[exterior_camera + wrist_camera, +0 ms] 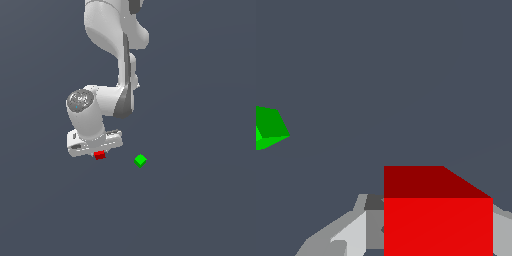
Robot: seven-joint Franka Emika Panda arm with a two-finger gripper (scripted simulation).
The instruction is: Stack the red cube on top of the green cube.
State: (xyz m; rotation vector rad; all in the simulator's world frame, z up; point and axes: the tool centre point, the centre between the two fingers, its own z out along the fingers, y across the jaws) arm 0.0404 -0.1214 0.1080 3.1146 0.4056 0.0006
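The red cube (99,155) sits right under my white gripper (99,152) in the exterior view. In the wrist view the red cube (438,220) fills the space between the two grey fingers (351,235), and both fingers touch its sides, so the gripper (438,240) is shut on it. The green cube (140,160) lies apart from it, a short way toward the exterior view's right and slightly nearer the camera. It also shows at the edge of the wrist view (268,127). Whether the red cube is off the floor I cannot tell.
The dark grey floor (200,210) stretches flat all around. The white arm (117,45) rises from the gripper to the upper edge of the exterior view.
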